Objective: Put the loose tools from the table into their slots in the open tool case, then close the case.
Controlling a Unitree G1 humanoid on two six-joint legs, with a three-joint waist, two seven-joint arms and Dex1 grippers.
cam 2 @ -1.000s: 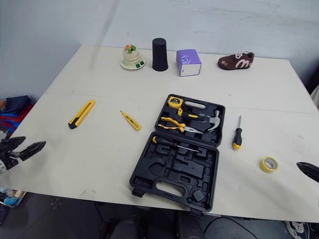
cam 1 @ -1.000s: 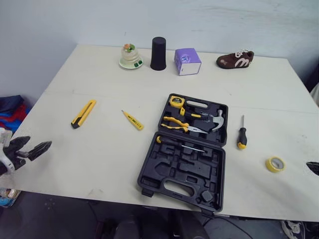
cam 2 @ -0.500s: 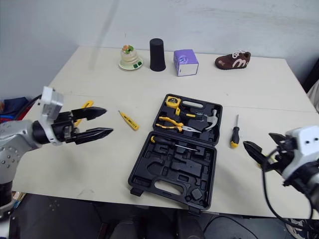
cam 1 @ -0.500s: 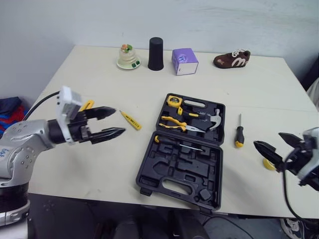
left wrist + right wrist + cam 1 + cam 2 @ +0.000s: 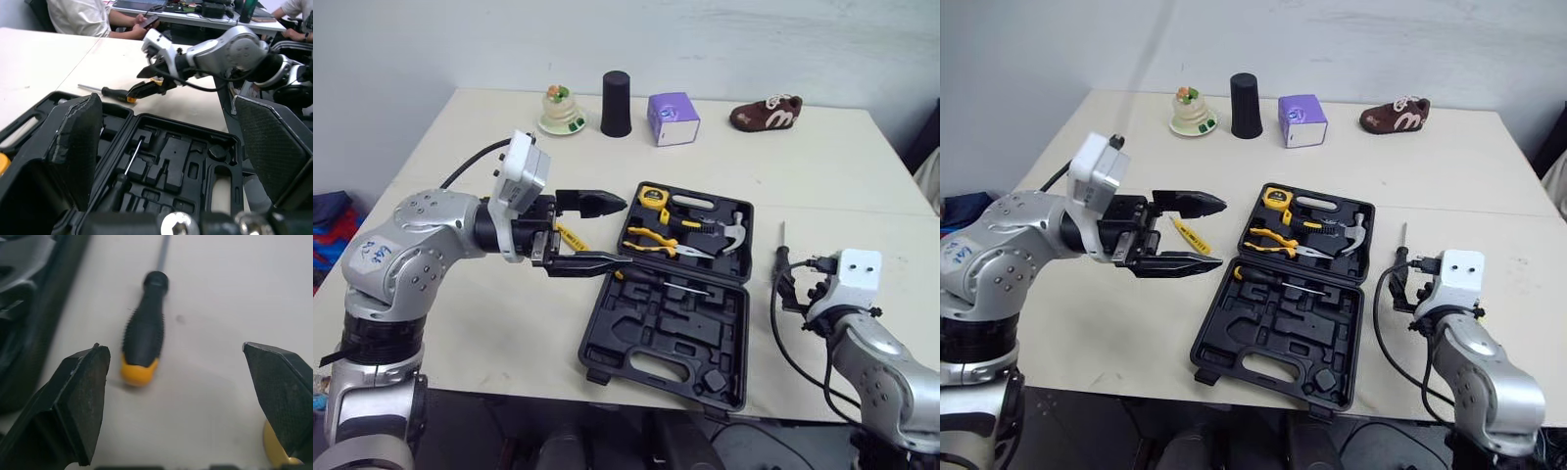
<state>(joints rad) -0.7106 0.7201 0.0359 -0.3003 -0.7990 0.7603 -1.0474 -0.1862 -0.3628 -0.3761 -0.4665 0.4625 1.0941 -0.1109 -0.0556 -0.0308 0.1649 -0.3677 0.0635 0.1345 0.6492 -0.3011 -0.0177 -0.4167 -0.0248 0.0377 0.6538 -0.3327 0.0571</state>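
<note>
Black-handled, yellow-capped screwdriver (image 5: 143, 340) lies on your cream table (image 5: 509, 313), just right of the open black plastic tool case (image 5: 599, 338). Your right gripper (image 5: 171, 352) hangs over it, fingers spread wide, empty, handle between them. Your left gripper (image 5: 626, 232), likewise agape and empty, hovers at the case's left edge.

The tool case (image 5: 705, 333) is black, the screwdriver (image 5: 143, 340) black and yellow.

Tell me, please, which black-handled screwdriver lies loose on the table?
The screwdriver right of the tool case, on the table ahead of the open right gripper; the other screwdriver sits in a slot inside the case.
</note>
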